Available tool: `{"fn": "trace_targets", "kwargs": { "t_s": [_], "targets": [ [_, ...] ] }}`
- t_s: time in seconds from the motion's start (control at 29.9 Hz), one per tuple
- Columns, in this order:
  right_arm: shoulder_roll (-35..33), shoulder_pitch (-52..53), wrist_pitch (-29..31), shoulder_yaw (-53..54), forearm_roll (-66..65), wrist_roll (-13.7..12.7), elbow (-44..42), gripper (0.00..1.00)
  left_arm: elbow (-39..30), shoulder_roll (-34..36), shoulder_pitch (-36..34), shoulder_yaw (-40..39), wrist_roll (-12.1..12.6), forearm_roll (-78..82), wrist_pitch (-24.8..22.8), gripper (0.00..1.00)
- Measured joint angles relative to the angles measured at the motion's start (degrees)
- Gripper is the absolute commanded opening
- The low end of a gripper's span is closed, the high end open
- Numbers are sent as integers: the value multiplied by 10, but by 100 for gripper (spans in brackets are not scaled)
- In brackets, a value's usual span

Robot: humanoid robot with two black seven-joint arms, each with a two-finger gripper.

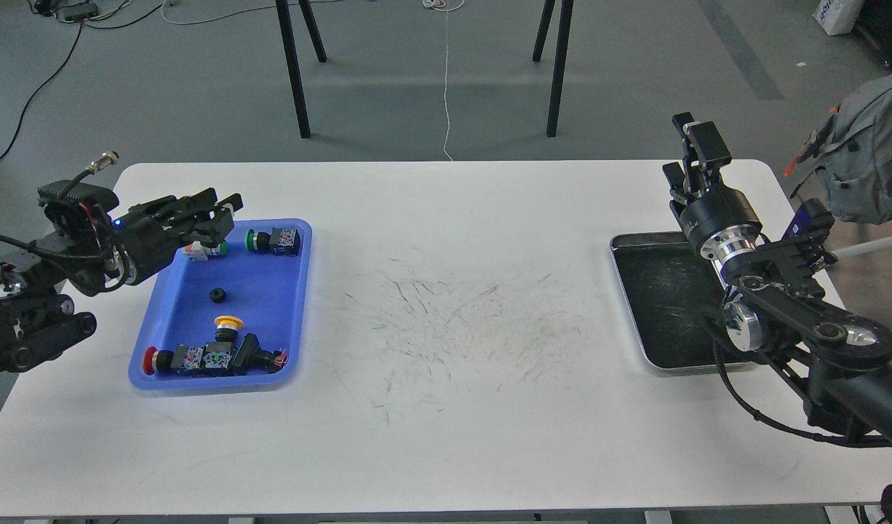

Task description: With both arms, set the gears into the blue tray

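Note:
The blue tray (279, 306) lies at the left of the white table. One small black gear (217, 295) rests on the tray's floor near its middle, clear of everything else. My left gripper (226, 212) hovers above the tray's back left corner with its fingers spread and nothing between them. My right gripper (697, 142) is raised over the far right of the table, behind the silver tray. I see it from behind and its fingers look dark, so though they are apart, whether they hold anything is unclear.
Several coloured-cap push-button switches (213, 356) lie along the blue tray's front and back edges. A silver metal tray (624, 291) with a dark inside sits at the right, under my right forearm. A grey bag (868, 167) hangs beyond the right edge.

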Motion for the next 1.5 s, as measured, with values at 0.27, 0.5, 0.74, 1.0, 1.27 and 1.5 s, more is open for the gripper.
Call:
{"fn": "trace_targets", "kwargs": {
  "t_s": [0.27, 0.5, 0.74, 1.0, 1.27, 1.5],
  "targets": [
    [-81, 33, 22, -106, 1, -17, 84, 95, -57, -7, -2, -132, 0, -138, -61, 53],
    [-165, 71, 65, -199, 0, -40, 143, 96, -58, -22, 1, -225, 0, -269, -115, 70],
    [-241, 181, 104, -364, -8, -41, 179, 96, -38, -55, 4, -236, 0, -357, -125, 82],
    [-267, 280, 143, -479, -84, -41, 178, 96, -11, -84, 9, -236, 0, -380, -148, 100],
    [-277, 313, 186, -487, -220, -41, 175, 96, 10, -84, 2, -235, 0, -391, -258, 100],
    [-280, 330, 223, -487, -363, -34, 172, 96, 59, -86, -6, -230, 0, -393, -362, 100]
  ]
}}
